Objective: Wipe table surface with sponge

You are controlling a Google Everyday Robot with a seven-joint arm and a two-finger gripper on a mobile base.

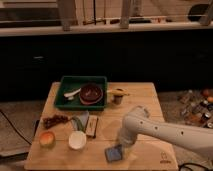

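The claw (122, 146) hangs low over the near middle of the light wooden plank desk (150, 97). The small flat blue-grey sponge (113, 154) lies touching it, just to its near-left (whether it grips, I cannot tell).

gripper (121, 146) over sponge (114, 154) at table surface (146, 100) front, cup (77, 140) left, tray (60, 93) behind
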